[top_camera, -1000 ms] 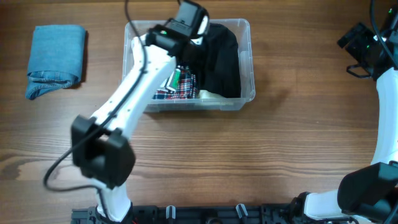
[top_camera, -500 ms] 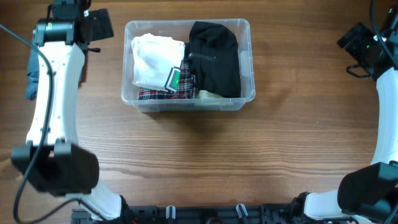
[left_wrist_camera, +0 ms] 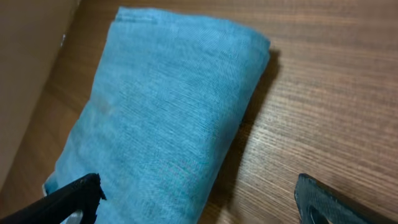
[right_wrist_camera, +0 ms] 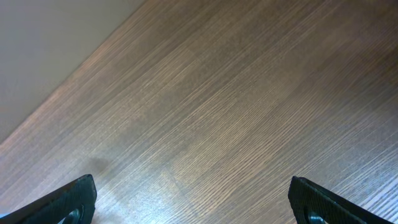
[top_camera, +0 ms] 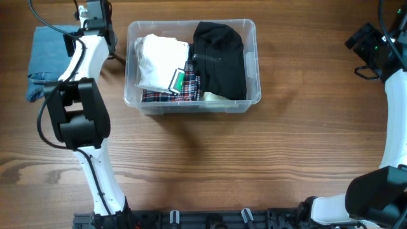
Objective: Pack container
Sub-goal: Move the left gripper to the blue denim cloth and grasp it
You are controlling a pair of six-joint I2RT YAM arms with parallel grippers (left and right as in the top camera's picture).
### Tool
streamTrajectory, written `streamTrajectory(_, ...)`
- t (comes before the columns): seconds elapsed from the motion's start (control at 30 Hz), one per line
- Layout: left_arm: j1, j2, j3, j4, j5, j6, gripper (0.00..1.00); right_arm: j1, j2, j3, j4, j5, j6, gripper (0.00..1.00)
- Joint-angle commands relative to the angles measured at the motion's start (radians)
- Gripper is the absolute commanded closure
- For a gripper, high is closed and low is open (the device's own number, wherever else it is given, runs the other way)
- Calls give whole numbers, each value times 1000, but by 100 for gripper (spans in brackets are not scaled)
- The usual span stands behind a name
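Observation:
The clear plastic container stands at the back middle of the table. It holds a folded white cloth, a plaid cloth and a black cloth. A folded blue cloth lies on the table to its left. My left gripper is open above the blue cloth's right edge. In the left wrist view the blue cloth fills only the left part of the space between the spread fingers. My right gripper is open and empty at the far right, over bare wood.
A green-and-white tag lies on the cloths inside the container. A pale cloth edge shows at the container's front. The table's left edge runs close beside the blue cloth.
My left arm has swung from over the container to the far left, above the blue cloth. The white cloth now lies uncovered in the container. The right arm has not moved.

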Motion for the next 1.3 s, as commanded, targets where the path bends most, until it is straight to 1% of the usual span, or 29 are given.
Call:
streamTrajectory(0.0,1,65,2,22,-79,46,0,-1,6,-4,0,14,1,0)
streamTrajectory(0.07,4,92,2,32,-122,51,0,-1,6,-4,0,14,1,0)
streamTrajectory(0.17,18,128,2,37,-143,76,0,-1,6,-4,0,14,1,0)
streamTrajectory(0.3,51,185,2,90,-196,155,0,-1,6,-4,0,14,1,0)
streamTrajectory(0.43,99,233,2,118,-196,182,0,-1,6,-4,0,14,0,0)
streamTrajectory(0.53,138,267,2,109,-200,181,1,-1,6,-4,0,14,1,0)
streamTrajectory(0.57,143,270,2,110,-199,180,8,-1,6,-4,0,14,0,0)
streamTrajectory(0.6,143,270,2,111,-199,180,21,-1,6,-4,0,14,1,0)
streamTrajectory(0.63,143,270,2,113,-200,181,38,-1,6,-4,0,14,1,0)
streamTrajectory(0.67,143,270,2,114,-200,180,66,-1,6,-4,0,14,1,0)
streamTrajectory(0.7,143,270,2,114,-199,180,74,-1,6,-4,0,14,0,0)
streamTrajectory(0.77,142,270,2,113,-200,180,77,-1,6,-4,0,14,1,0)
streamTrajectory(0.8,142,270,2,112,-204,179,79,-1,6,-4,0,14,1,0)
streamTrajectory(0.83,142,270,2,113,-224,168,84,-1,6,-4,0,14,1,0)
streamTrajectory(0.9,138,264,2,112,-272,145,89,-1,6,-4,0,14,1,0)
streamTrajectory(0.97,129,237,2,90,-270,101,96,-1,6,-4,0,14,1,0)
streamTrajectory(1.0,121,207,2,72,-265,64,96,-1,6,-4,0,14,1,0)
streamTrajectory(1.1,89,97,2,16,-169,56,96,-1,6,-4,0,14,1,0)
streamTrajectory(1.13,76,43,2,-19,-135,19,96,-1,6,-4,0,14,1,0)
streamTrajectory(1.2,55,-55,2,-92,-32,-8,96,-1,6,-4,0,14,1,0)
streamTrajectory(1.27,37,-144,2,-162,39,-50,96,-1,6,-4,0,14,1,0)
